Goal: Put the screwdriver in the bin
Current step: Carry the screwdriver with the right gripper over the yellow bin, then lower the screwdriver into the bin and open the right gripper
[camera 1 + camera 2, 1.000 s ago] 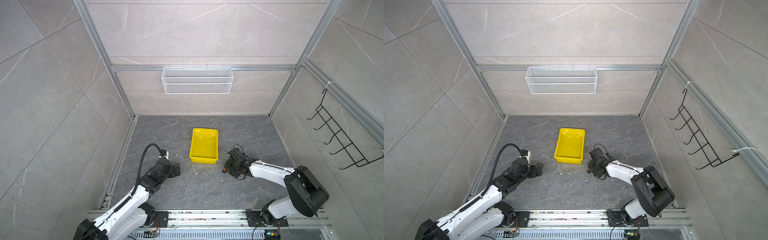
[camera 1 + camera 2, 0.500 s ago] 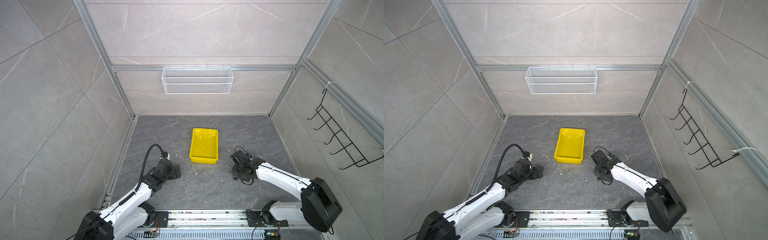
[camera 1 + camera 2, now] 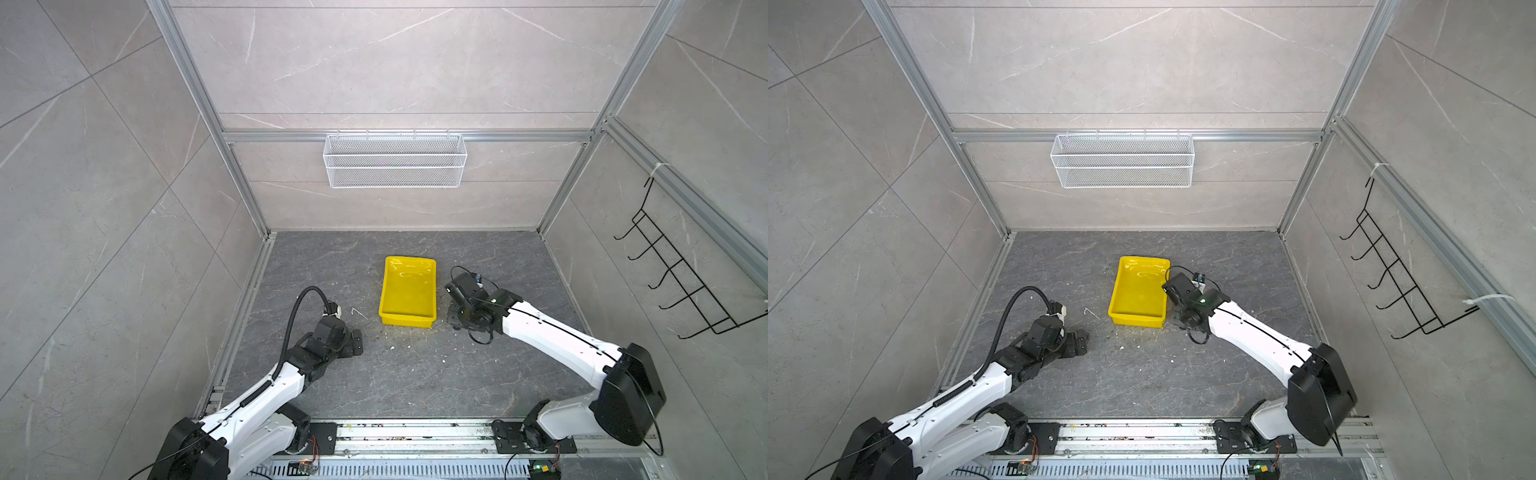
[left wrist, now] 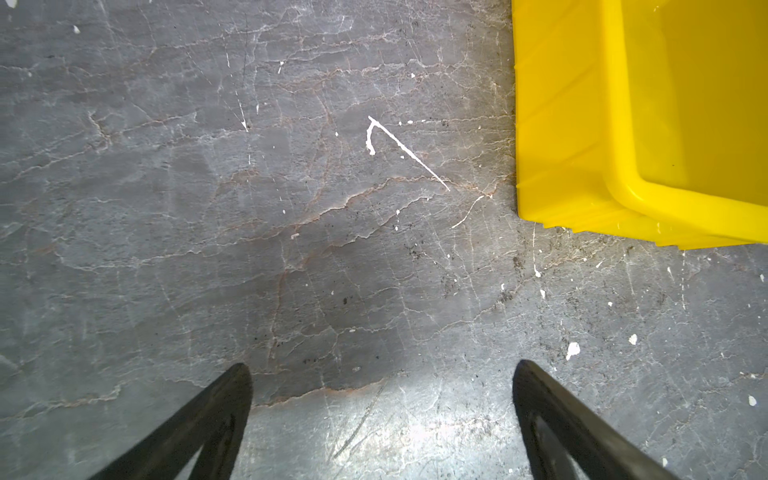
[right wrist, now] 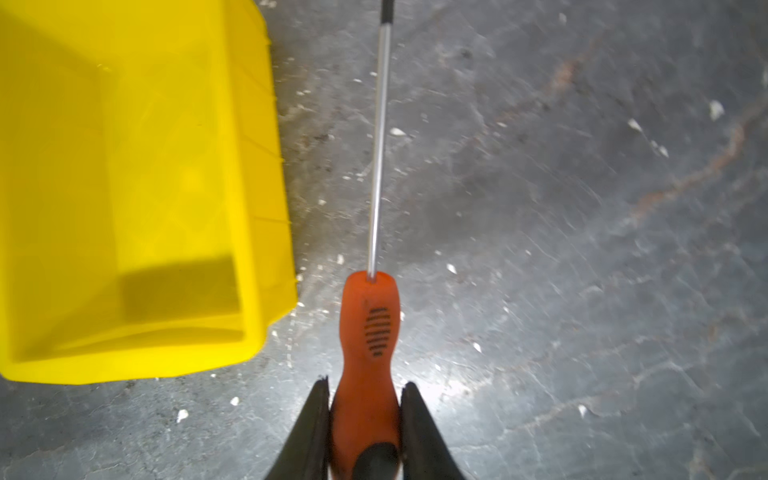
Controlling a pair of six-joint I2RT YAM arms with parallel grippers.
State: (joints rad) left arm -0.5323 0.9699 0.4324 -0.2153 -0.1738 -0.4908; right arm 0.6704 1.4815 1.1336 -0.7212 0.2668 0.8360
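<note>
Grey floor (image 3: 415, 374); right gripper (image 5: 365, 384) clamps screwdriver (image 5: 368, 332) beside bin (image 5: 266, 208); left gripper (image 4: 382, 368) spread, empty.

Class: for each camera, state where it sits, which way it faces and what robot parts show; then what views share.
Top views: high at the front, facing down at floor and bin; both arms show.
Left wrist: on the left arm, facing down at floor and a bin corner; open left tool shows.
Right wrist: on the right arm, facing along the screwdriver beside the bin; right tool grips it.
Shared: every view shows the bin.
</note>
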